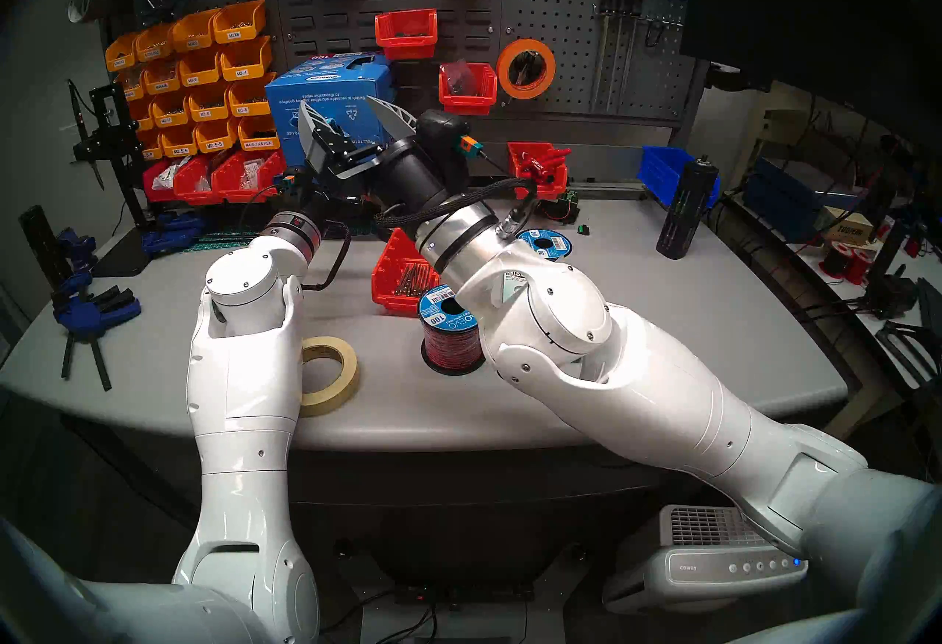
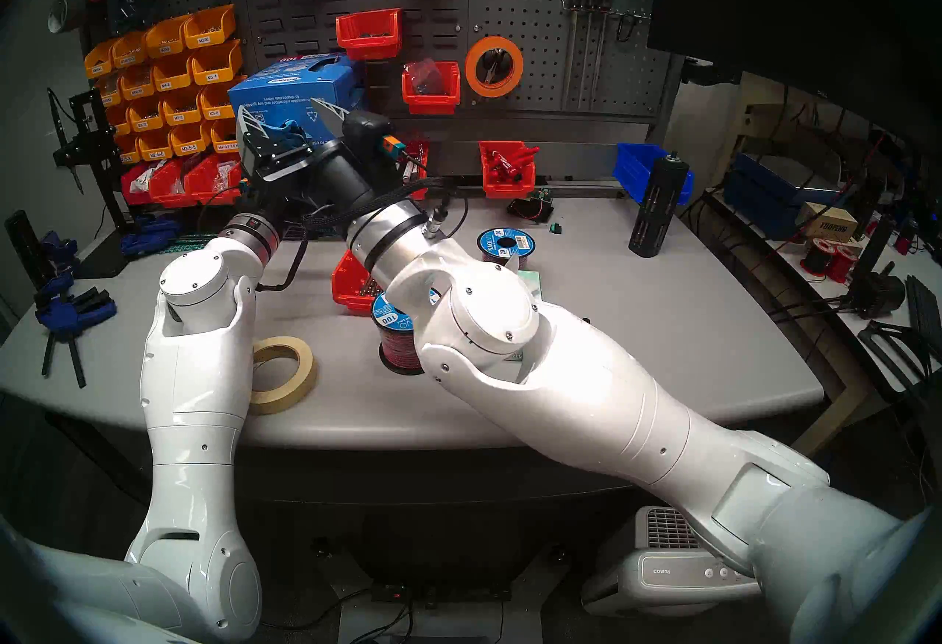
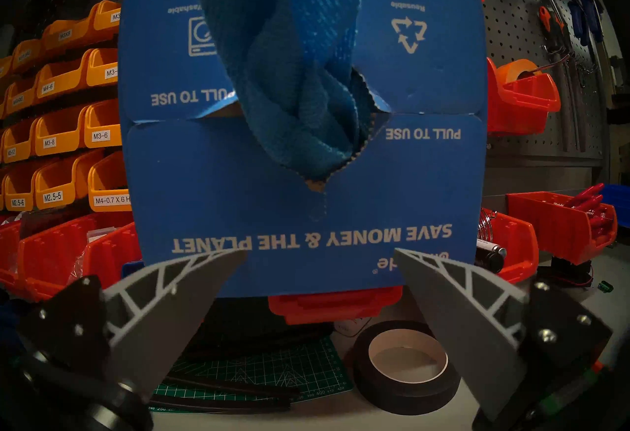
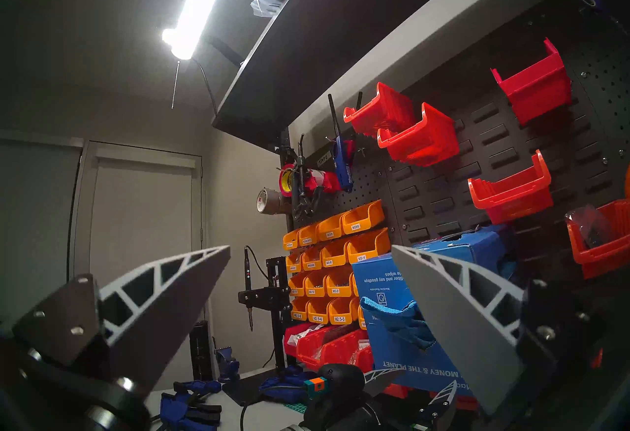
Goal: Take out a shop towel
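Ahead of your left gripper [image 3: 318, 251]: shop towel [image 3: 300, 79] pokes from the blue carton [image 3: 211, 174]; jaws spread, empty, short of it.
Right gripper [image 4: 310, 251]: spread, empty, raised.
Room: red bin [image 3: 335, 305] under carton.

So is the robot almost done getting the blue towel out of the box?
Not yet. Done: the left gripper is lined up in front of the blue carton, jaws open. In hand: nothing; the shop towel only pokes out of the carton's torn slot. The right gripper is open too, aimed up and off to the side. Left: close on the towel and pull it free.
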Robot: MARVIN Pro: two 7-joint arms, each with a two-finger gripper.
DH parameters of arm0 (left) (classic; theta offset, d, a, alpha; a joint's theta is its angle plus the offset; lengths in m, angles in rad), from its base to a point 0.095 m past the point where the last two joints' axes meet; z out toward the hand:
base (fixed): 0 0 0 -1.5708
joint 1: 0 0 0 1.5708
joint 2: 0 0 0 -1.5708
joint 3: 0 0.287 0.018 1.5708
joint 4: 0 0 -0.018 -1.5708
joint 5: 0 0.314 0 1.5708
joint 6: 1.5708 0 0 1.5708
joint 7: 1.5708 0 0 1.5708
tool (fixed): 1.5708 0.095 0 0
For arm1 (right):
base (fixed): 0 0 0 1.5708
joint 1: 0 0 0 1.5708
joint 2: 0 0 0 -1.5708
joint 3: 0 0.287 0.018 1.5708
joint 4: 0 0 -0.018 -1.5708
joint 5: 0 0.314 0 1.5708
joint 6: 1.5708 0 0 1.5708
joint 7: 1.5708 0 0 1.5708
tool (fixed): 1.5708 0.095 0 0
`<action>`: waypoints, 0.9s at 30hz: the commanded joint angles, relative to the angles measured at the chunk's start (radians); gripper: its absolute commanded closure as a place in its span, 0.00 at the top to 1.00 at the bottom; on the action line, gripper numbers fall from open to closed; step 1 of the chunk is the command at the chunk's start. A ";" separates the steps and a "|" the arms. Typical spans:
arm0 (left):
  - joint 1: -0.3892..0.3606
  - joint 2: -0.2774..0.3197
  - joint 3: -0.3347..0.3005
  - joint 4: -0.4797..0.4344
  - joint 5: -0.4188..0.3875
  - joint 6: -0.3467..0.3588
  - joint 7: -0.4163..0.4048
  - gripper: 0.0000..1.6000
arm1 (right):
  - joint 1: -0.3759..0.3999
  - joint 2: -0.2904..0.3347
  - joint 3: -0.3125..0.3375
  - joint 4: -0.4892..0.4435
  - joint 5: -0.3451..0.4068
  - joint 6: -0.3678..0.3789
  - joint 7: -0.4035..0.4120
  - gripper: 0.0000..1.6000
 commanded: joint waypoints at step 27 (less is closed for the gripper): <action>-0.005 -0.017 0.052 -0.157 -0.006 0.066 0.047 1.00 | 0.045 -0.041 0.012 -0.001 0.030 0.047 0.018 1.00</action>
